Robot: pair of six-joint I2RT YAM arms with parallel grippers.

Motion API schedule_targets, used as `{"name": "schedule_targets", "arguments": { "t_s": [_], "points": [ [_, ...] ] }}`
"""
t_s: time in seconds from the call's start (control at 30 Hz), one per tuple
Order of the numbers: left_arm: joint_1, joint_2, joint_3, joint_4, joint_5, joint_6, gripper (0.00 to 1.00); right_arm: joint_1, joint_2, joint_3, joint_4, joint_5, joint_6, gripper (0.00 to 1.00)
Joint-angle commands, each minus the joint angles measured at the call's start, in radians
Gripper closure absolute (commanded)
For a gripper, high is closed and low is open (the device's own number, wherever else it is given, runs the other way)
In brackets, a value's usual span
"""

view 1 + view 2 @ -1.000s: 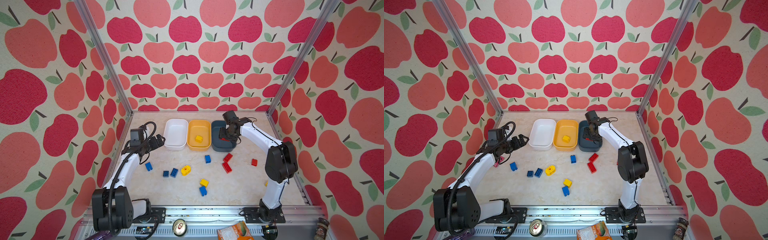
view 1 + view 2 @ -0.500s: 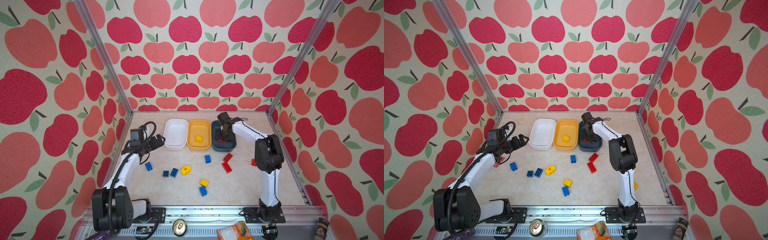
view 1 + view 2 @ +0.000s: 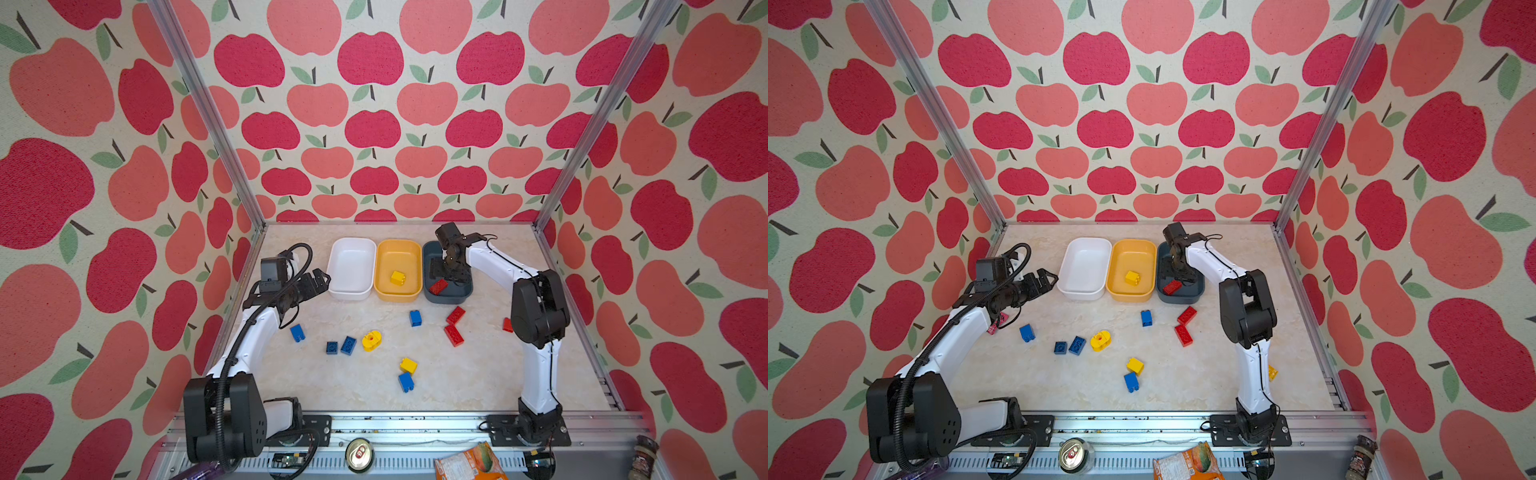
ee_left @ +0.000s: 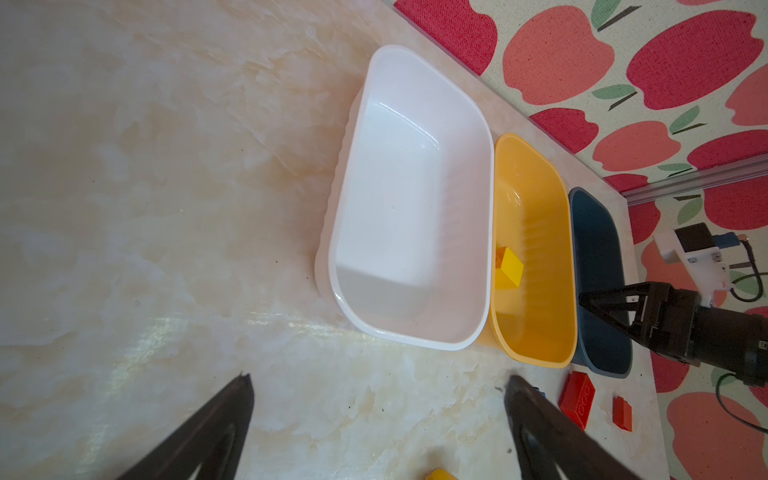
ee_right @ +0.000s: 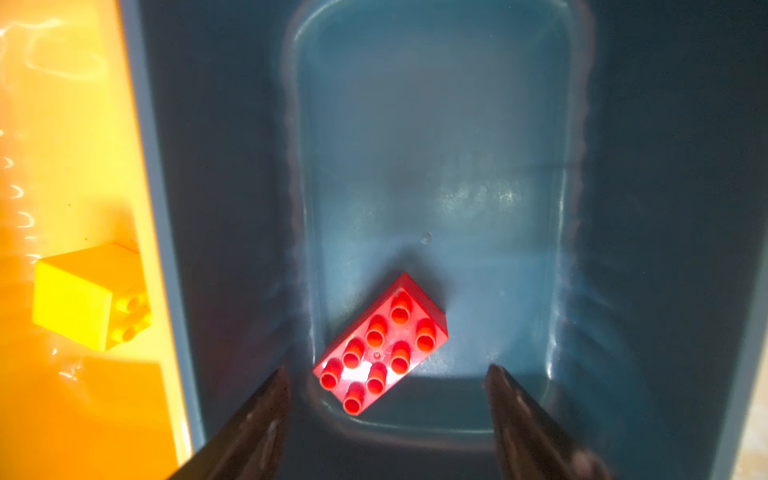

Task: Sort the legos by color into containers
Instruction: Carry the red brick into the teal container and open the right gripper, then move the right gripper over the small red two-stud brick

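The right gripper (image 5: 387,369) has released: its jaws are spread above the red brick (image 5: 380,345), now lying flat in the dark blue tub (image 5: 436,145). Other bricks (image 3: 454,335) remain on the tabletop (image 3: 353,386). The left gripper (image 4: 380,377) hangs spread, empty.

We can read no text, brand or number anywhere; print on the crumpled orange snack wrapper (image 3: 469,463) and the round silver drink can (image 3: 360,456) is too blurred.

Left arm (image 3: 264,326) and right arm (image 3: 534,374) have white links, black joints and black cables, the left's seemingly ribbed.
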Motion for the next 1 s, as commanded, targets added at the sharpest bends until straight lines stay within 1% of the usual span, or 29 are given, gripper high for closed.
{"name": "schedule_targets", "arguments": {
  "t_s": [0.0,0.27,0.43,0.6,0.77,0.97],
  "points": [
    [-0.002,-0.014,0.001,0.002,0.003,-0.008,0.03,0.0,-0.085,-0.022,-0.029,0.012,-0.007,0.23],
    [-0.003,-0.019,-0.004,0.007,0.003,-0.009,0.03,-0.02,-0.217,-0.116,-0.029,-0.003,-0.007,0.23],
    [-0.003,-0.017,-0.001,0.009,0.006,-0.009,0.03,-0.057,-0.319,-0.2,-0.032,-0.008,-0.007,0.23],
    [-0.002,-0.021,-0.002,0.008,0.004,-0.009,0.03,-0.116,-0.418,-0.302,-0.031,-0.033,-0.007,0.23],
    [-0.002,-0.022,-0.004,0.011,0.006,-0.009,0.03,-0.178,-0.487,-0.396,-0.043,-0.036,-0.025,0.23],
    [-0.003,-0.023,-0.001,0.007,0.006,-0.008,0.03,-0.287,-0.56,-0.53,-0.04,-0.034,-0.053,0.24]
  ]
}}
